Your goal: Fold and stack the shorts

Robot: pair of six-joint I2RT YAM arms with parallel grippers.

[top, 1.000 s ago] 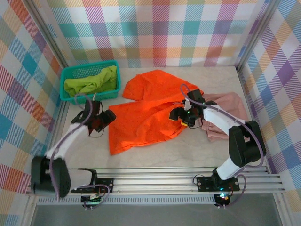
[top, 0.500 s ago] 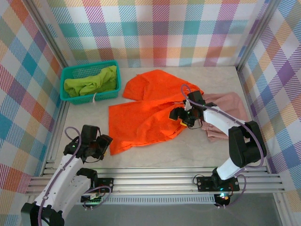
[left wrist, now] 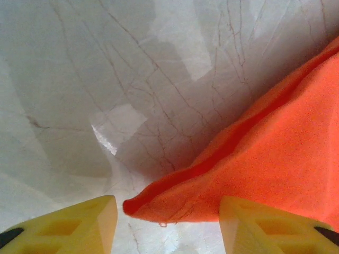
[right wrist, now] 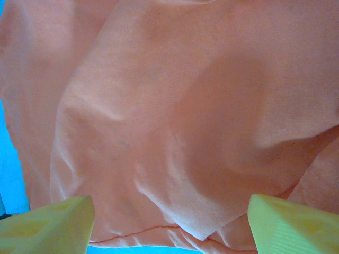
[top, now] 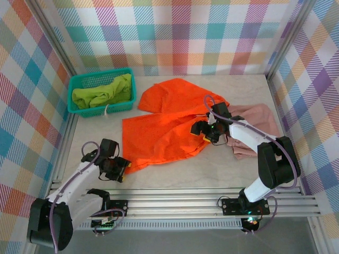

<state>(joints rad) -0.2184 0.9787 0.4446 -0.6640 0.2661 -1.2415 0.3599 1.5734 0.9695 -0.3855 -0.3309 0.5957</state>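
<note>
The bright orange shorts lie spread over the middle of the table. Their near left corner sits between the yellow fingers of my left gripper, which is open around it, low over the table. My right gripper is open over the right edge of the orange shorts; pale orange cloth spreads under its jaws. The dusty pink shorts lie crumpled at the right, partly under the right arm. The lime green shorts are bunched in the basket.
The teal mesh basket stands at the back left corner. Plaid walls close in the left, back and right. Bare marble table runs along the front, with the metal rail and the arm bases in front of it.
My left arm has swung from the orange shorts' upper left edge down to their near left corner, and its fingers have narrowed. The right arm has not moved.
</note>
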